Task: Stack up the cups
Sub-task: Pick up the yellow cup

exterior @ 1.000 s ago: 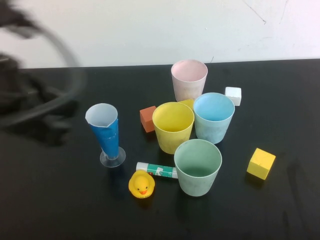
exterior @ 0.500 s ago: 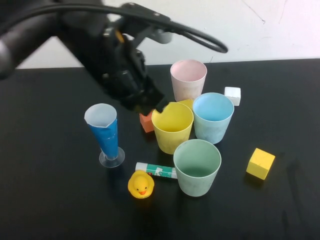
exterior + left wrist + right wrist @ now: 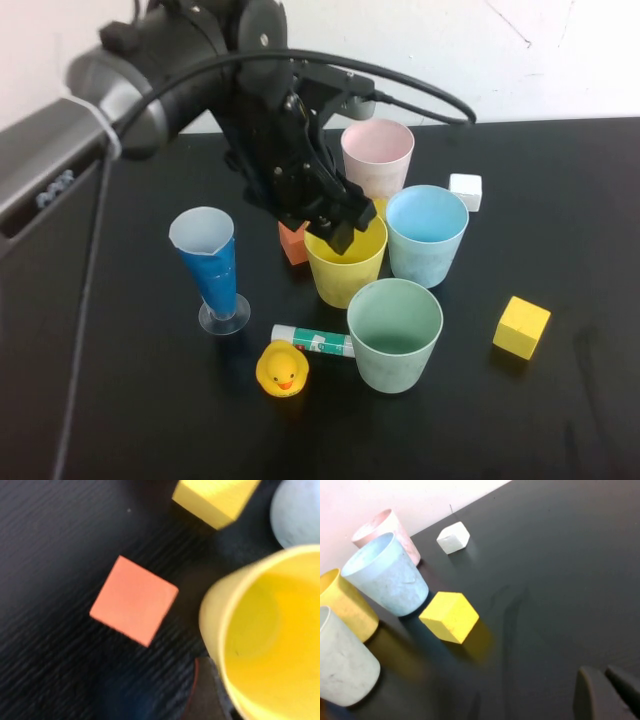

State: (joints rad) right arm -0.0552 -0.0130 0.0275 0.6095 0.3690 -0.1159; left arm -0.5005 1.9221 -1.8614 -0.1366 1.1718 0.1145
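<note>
Left gripper (image 3: pixel 338 232) sits at the near rim of the matte yellow plastic tumbler (image 3: pixel 346 255) mid-table; its fingers are open. Left wrist: yellow tumbler (image 3: pixel 270 635) beside orange cube (image 3: pixel 134 600). Right wrist: right gripper (image 3: pixel 605 692), fingertips pressed together, hangs over bare black table (image 3: pixel 555 570).

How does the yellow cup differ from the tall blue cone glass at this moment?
The yellow cup is short, wide and sits flat on the table; the blue cone glass is taller, narrower and stands on a clear foot. The left pincer is at the yellow cup's rim; the cone glass stands alone. The right pincer is off to the side. Both stand upright.
</note>
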